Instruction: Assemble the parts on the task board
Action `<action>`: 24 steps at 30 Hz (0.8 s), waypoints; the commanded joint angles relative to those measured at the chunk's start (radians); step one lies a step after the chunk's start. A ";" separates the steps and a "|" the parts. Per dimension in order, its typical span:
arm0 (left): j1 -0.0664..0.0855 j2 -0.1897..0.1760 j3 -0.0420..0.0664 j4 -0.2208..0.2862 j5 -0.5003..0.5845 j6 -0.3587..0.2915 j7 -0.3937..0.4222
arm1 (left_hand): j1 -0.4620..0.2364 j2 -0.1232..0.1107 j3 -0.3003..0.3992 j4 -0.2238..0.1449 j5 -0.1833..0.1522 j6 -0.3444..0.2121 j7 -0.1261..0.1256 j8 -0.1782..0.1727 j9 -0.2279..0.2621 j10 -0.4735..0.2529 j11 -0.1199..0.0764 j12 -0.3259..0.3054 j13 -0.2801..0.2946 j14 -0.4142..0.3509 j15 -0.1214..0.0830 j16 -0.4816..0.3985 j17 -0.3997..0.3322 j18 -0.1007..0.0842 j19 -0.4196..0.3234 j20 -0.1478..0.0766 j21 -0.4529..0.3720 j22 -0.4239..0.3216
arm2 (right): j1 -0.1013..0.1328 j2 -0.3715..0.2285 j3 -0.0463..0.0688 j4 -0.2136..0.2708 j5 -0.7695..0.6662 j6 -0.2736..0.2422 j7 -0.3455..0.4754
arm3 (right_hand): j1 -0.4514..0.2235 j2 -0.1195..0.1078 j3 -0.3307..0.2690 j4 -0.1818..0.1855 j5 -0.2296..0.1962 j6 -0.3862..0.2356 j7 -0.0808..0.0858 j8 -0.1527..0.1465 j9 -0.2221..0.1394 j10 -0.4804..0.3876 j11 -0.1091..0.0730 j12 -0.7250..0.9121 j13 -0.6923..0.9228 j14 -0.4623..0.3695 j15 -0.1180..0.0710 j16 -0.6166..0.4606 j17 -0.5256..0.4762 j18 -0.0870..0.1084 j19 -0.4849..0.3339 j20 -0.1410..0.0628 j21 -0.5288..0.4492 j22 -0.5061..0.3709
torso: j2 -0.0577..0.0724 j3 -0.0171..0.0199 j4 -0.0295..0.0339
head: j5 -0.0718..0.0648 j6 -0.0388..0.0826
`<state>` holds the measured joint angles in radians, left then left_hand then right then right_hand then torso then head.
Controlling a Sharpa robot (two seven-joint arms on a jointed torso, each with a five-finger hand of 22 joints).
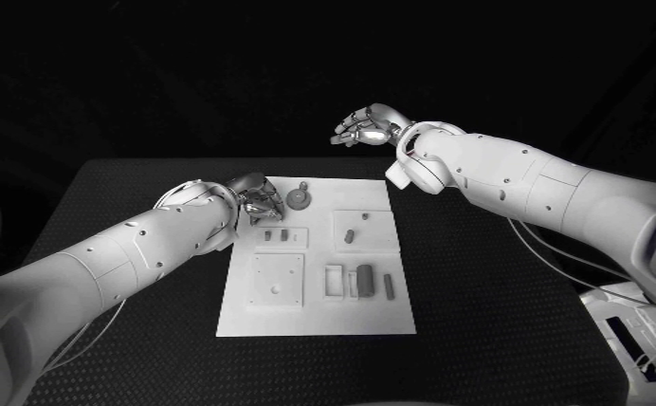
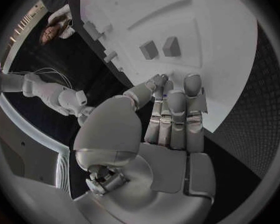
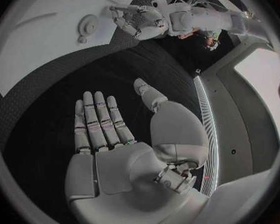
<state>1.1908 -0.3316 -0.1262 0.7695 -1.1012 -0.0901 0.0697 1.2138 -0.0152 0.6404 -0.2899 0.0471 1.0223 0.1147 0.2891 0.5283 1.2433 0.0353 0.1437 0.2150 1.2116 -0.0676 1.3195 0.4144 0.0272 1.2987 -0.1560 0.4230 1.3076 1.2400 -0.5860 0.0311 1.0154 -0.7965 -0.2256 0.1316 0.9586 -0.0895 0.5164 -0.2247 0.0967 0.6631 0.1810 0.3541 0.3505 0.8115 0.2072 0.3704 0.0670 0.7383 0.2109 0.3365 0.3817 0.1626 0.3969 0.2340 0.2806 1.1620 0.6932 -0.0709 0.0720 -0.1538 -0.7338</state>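
Observation:
The white task board [image 1: 315,316] lies in the middle of the black table. On it are small grey parts: a round one [image 1: 299,200] near the far edge, two small blocks [image 1: 275,233], a peg [image 1: 350,234] and longer pieces [image 1: 364,280] nearer me. My left hand [image 1: 253,197] is down at the board's far left corner, beside the round part. Its fingers [image 2: 174,114] lie curled and together over the board's edge [image 2: 233,84], thumb tip near them, nothing seen held. My right hand [image 1: 367,126] is raised beyond the board's far edge, palm [image 3: 109,134] flat, fingers close together, holding nothing.
Black table [image 1: 492,283] surrounds the board on all sides. In the right wrist view the round part [image 3: 88,25] and my left hand [image 3: 140,20] are ahead of the right palm. Cables [image 1: 547,245] hang by the right arm.

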 commanded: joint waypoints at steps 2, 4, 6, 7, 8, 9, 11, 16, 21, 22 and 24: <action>-0.002 0.009 0.000 -0.001 0.010 0.016 0.001 | 0.001 0.014 0.004 0.000 0.007 -0.001 0.009 0.003 0.001 0.017 0.011 0.007 0.064 0.005 0.001 -0.006 -0.001 0.070 0.000 -0.006 -0.003 0.019 | 0.000 0.002 0.001 0.000 -0.001 0.002 0.012 | 0.005 0.002 -0.007 0.001 -0.002 -0.006 0.057 0.006 -0.002 0.008 -0.001 -0.006 0.001 -0.005 0.001 0.002 -0.002 -0.015 0.004 -0.001 -0.005 0.001 | 0.000 -0.0003 -0.0001 | -0.002 -0.001; -0.002 0.011 0.000 -0.003 -0.019 0.018 -0.001 | 0.001 0.014 0.005 0.000 0.007 -0.001 0.009 0.003 0.001 0.017 0.012 0.007 0.065 0.005 0.001 -0.006 -0.001 0.069 -0.001 -0.006 -0.003 0.019 | 0.000 0.002 0.001 -0.001 -0.001 0.001 0.012 | 0.005 0.002 -0.007 0.001 -0.002 -0.006 0.057 0.006 -0.002 0.008 -0.001 -0.006 0.001 -0.005 0.001 0.002 -0.002 -0.015 0.004 -0.001 -0.005 0.002 | 0.000 -0.0001 -0.0002 | -0.004 -0.002; -0.002 0.011 0.000 -0.004 -0.031 0.020 -0.006 | 0.001 0.014 0.005 0.000 0.007 -0.001 0.009 0.003 0.001 0.017 0.012 0.007 0.065 0.005 0.001 -0.006 -0.001 0.069 -0.001 -0.006 -0.003 0.019 | 0.000 0.002 0.001 0.000 -0.001 0.001 0.012 | 0.006 0.002 -0.007 0.001 -0.002 -0.006 0.057 0.006 -0.002 0.008 -0.001 -0.006 0.001 -0.005 0.001 0.002 -0.002 -0.015 0.004 -0.001 -0.005 0.002 | 0.000 0.0001 -0.0001 | -0.004 -0.002; -0.002 0.010 0.000 -0.004 -0.034 0.022 -0.010 | 0.001 0.014 0.005 0.000 0.007 -0.001 0.009 0.003 0.001 0.017 0.012 0.007 0.065 0.005 0.001 -0.006 -0.001 0.069 -0.001 -0.006 -0.003 0.019 | 0.000 0.001 0.001 0.000 -0.001 0.001 0.012 | 0.006 0.002 -0.007 0.001 -0.002 -0.006 0.057 0.006 -0.002 0.008 -0.001 -0.007 0.001 -0.005 0.001 0.002 -0.002 -0.015 0.004 -0.001 -0.005 0.002 | -0.001 0.0001 0.0003 | -0.004 -0.002; -0.002 0.009 0.000 -0.004 -0.036 0.023 -0.013 | 0.001 0.014 0.005 0.000 0.007 -0.001 0.009 0.003 0.001 0.017 0.012 0.006 0.065 0.005 0.001 -0.006 -0.001 0.069 -0.001 -0.006 -0.003 0.019 | 0.000 0.001 0.001 0.000 -0.001 0.001 0.012 | 0.006 0.002 -0.007 0.001 -0.002 -0.006 0.057 0.006 -0.002 0.008 -0.001 -0.007 0.001 -0.005 0.001 0.002 -0.002 -0.015 0.004 -0.001 -0.006 0.002 | -0.001 0.0001 0.0003 | -0.004 -0.002; -0.002 0.007 0.000 -0.004 -0.041 0.024 -0.016 | 0.001 0.014 0.005 0.000 0.007 -0.001 0.009 0.003 0.001 0.017 0.012 0.006 0.065 0.005 0.001 -0.006 -0.001 0.069 -0.001 -0.006 -0.003 0.019 | 0.000 0.000 0.001 0.000 -0.001 0.001 0.012 | 0.006 0.002 -0.007 0.001 -0.002 -0.006 0.057 0.006 -0.002 0.008 -0.001 -0.007 0.001 -0.005 0.001 0.002 -0.002 -0.015 0.004 -0.001 -0.006 0.002 | -0.001 0.0000 0.0006 | -0.005 -0.002; -0.002 0.004 0.000 -0.004 -0.047 0.024 -0.019 | 0.001 0.014 0.005 0.000 0.007 -0.001 0.009 0.003 0.001 0.017 0.012 0.006 0.066 0.005 0.001 -0.006 -0.001 0.069 -0.001 -0.006 -0.003 0.019 | 0.000 -0.002 0.001 0.001 -0.001 0.001 0.012 | 0.006 0.002 -0.007 0.001 -0.002 -0.006 0.057 0.006 -0.002 0.008 -0.001 -0.007 0.001 -0.005 0.001 0.002 -0.002 -0.015 0.005 -0.001 -0.006 0.002 | -0.001 -0.0001 0.0012 | -0.006 -0.003; -0.002 -0.001 0.000 -0.007 -0.044 0.021 -0.020 | 0.002 0.014 0.006 0.000 0.007 -0.002 0.009 0.003 0.002 0.017 0.012 0.006 0.066 0.005 0.001 -0.006 0.000 0.069 -0.001 -0.006 -0.004 0.019 | 0.000 -0.003 0.001 0.001 -0.001 0.001 0.012 | 0.006 0.002 -0.007 0.001 -0.002 -0.006 0.057 0.006 -0.002 0.008 -0.001 -0.007 0.001 -0.005 0.001 0.002 -0.002 -0.015 0.005 -0.001 -0.006 0.003 | -0.001 -0.0005 0.0016 | -0.005 -0.003; -0.002 -0.002 0.001 -0.008 -0.037 0.016 -0.014 | 0.002 0.014 0.006 0.000 0.007 -0.001 0.009 0.003 0.002 0.017 0.011 0.005 0.067 0.006 0.001 -0.006 0.000 0.069 0.000 -0.006 -0.004 0.019 | 0.000 -0.002 0.001 0.000 -0.001 0.002 0.012 | 0.006 0.002 -0.007 0.001 -0.002 -0.006 0.057 0.006 -0.002 0.009 -0.001 -0.007 0.001 -0.005 0.001 0.002 -0.003 -0.015 0.005 -0.001 -0.007 0.003 | -0.001 -0.0012 0.0008 | -0.004 -0.003; -0.002 -0.002 0.001 -0.008 -0.028 0.017 -0.014 | 0.002 0.014 0.006 0.000 0.007 -0.001 0.009 0.003 0.002 0.018 0.011 0.005 0.067 0.006 0.001 -0.006 0.000 0.069 0.000 -0.006 -0.004 0.019 | 0.000 -0.001 0.001 -0.001 -0.001 0.002 0.012 | 0.006 0.002 -0.007 0.001 -0.002 -0.006 0.057 0.006 -0.002 0.009 -0.001 -0.008 0.001 -0.005 0.001 0.002 -0.003 -0.015 0.005 -0.001 -0.007 0.003 | -0.001 -0.0012 0.0008 | -0.004 -0.003; -0.002 -0.003 0.001 -0.008 -0.015 0.023 -0.014 | 0.002 0.014 0.006 0.000 0.007 -0.001 0.009 0.004 0.002 0.018 0.011 0.005 0.068 0.006 0.001 -0.006 0.000 0.069 0.000 -0.006 -0.004 0.019 | 0.000 -0.001 0.001 -0.001 -0.001 0.001 0.012 | 0.006 0.002 -0.007 0.001 -0.002 -0.006 0.057 0.007 -0.002 0.009 -0.001 -0.008 0.001 -0.005 0.001 0.002 -0.003 -0.015 0.005 -0.001 -0.007 0.003 | -0.001 -0.0012 0.0008 | -0.004 -0.003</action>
<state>1.1909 -0.3310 -0.1238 0.7664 -1.1243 -0.0839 0.0680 1.2146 -0.0145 0.6397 -0.2903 0.0507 1.0214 0.1193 0.2895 0.5298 1.2440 0.0369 0.1477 0.2151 1.2131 -0.0658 1.3194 0.4143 0.0272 1.2973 -0.1572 0.4230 1.3074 1.2400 -0.5877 0.0311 1.0146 -0.7963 -0.2261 0.1318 0.9586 -0.0895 0.5163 -0.2247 0.0967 0.6631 0.1810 0.3541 0.3497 0.8115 0.2072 0.3665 0.0670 0.7383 0.2110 0.3365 0.3800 0.1625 0.3969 0.2340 0.2807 1.1638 0.6922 -0.0715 0.0731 -0.1586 -0.7368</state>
